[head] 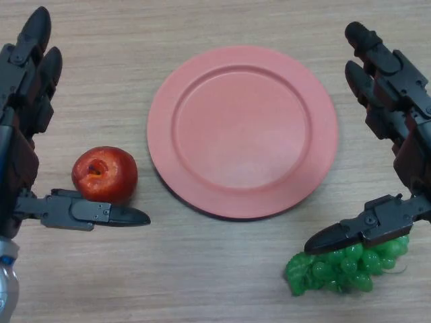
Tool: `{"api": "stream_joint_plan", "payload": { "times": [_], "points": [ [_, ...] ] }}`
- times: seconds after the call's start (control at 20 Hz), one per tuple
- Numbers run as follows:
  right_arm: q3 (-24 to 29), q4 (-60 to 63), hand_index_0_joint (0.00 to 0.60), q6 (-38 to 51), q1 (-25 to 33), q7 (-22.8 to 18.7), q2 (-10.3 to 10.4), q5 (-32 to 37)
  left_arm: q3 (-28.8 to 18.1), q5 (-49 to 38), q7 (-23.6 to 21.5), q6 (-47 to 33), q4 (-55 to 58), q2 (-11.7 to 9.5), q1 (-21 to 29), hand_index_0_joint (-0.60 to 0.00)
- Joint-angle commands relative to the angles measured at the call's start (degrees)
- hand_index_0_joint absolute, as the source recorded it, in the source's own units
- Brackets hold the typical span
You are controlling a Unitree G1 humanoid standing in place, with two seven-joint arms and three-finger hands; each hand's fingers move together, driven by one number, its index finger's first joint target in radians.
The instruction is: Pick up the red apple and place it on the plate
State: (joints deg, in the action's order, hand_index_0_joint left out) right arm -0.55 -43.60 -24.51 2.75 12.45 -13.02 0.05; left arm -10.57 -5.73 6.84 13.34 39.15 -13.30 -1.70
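A red apple [106, 173] lies on the wooden table at the left, stem hollow facing up. My left hand [27, 121] hovers open, well above the table: the fingers reach up along the far left, and the thumb [94, 212] stretches across my view of the apple's lower edge, high above it. The pink plate [242, 131] sits in the middle with nothing on it, a short gap to the right of the apple. My right hand [397, 114] is open at the right edge, beside the plate.
A bunch of green grapes [343, 266] lies at the lower right, partly under my right thumb [357, 232]. The wooden table [202, 282] extends across the whole view.
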Motion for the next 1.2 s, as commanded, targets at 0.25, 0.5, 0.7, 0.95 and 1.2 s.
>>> {"api": "stream_joint_plan", "payload": {
  "times": [0.25,0.5,0.7,0.95,1.2],
  "points": [
    [2.0,-3.4,0.0,9.0,-0.7,-1.1,-0.5,0.3,-1.5,1.8,-0.2,-8.1,1.3,-1.1,0.1,0.0],
    [3.4,-3.6,0.0,8.5,-0.1,-1.7,-0.9,0.6,-2.4,2.7,0.6,-12.2,-3.0,-1.5,0.9,0.0],
    [3.7,-4.3,0.0,7.5,1.1,-1.3,-1.2,1.0,-3.1,2.2,4.6,-22.4,-17.2,-3.7,2.9,0.0],
    [3.1,-4.6,0.0,8.2,1.1,-1.8,-0.9,1.1,-1.9,2.0,6.2,-28.5,-28.0,-4.4,3.9,0.0],
    [4.8,-4.5,0.0,7.7,2.2,-2.6,-1.4,3.0,-0.8,3.4,4.6,-31.8,-35.5,-5.0,5.8,0.0]
  ]
}}
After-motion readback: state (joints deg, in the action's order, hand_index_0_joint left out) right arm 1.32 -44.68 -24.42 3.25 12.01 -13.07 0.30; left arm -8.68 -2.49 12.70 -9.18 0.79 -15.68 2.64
